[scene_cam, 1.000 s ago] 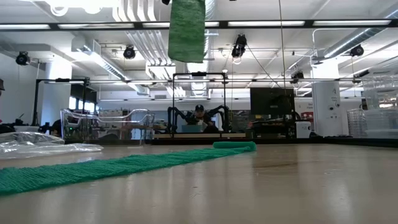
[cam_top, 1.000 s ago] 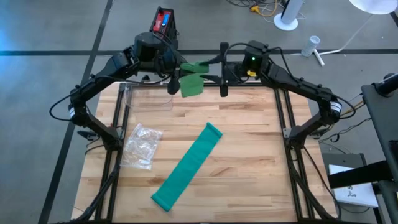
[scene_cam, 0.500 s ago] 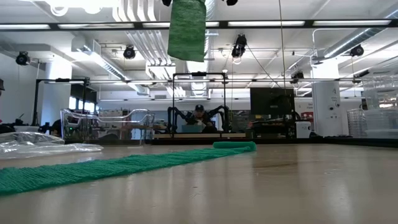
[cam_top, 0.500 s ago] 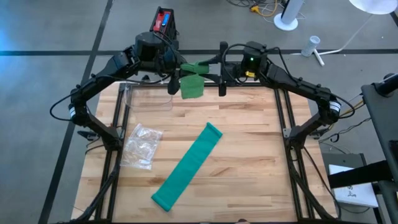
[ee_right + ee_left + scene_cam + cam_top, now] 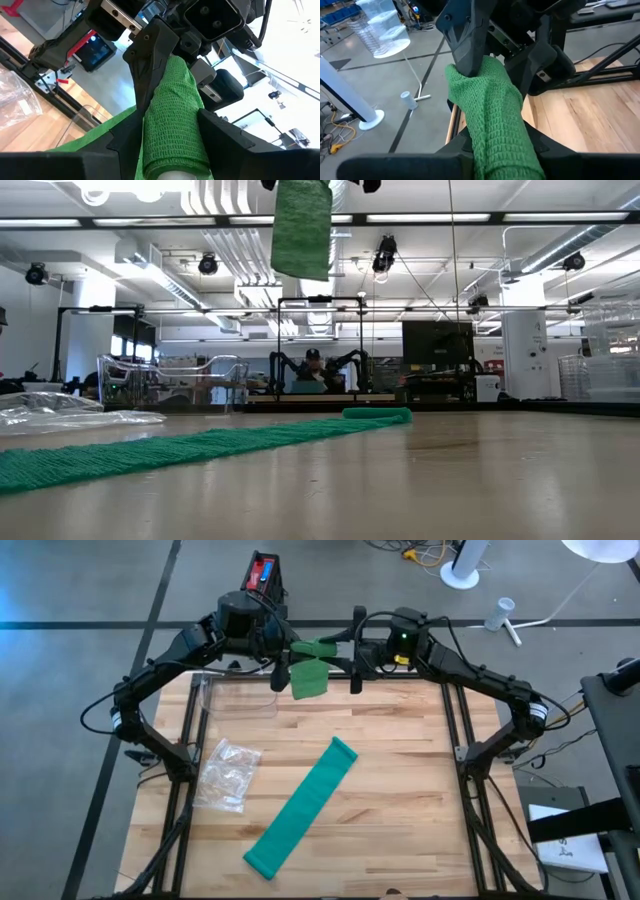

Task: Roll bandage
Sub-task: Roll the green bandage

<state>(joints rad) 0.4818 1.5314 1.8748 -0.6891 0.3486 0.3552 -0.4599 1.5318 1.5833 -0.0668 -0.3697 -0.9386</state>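
Above the bench's [image 5: 400, 790] far edge, your left gripper [image 5: 283, 662] and right gripper [image 5: 350, 662] both clamp the green bandage [image 5: 309, 675] aloft, letting its loose end hang free for winding.

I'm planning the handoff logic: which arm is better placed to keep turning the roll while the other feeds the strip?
Probably the right. Its tool grips the wound green roll around a pale core, while the left tool pinches the loose flap hanging off it, high over the table's far edge.
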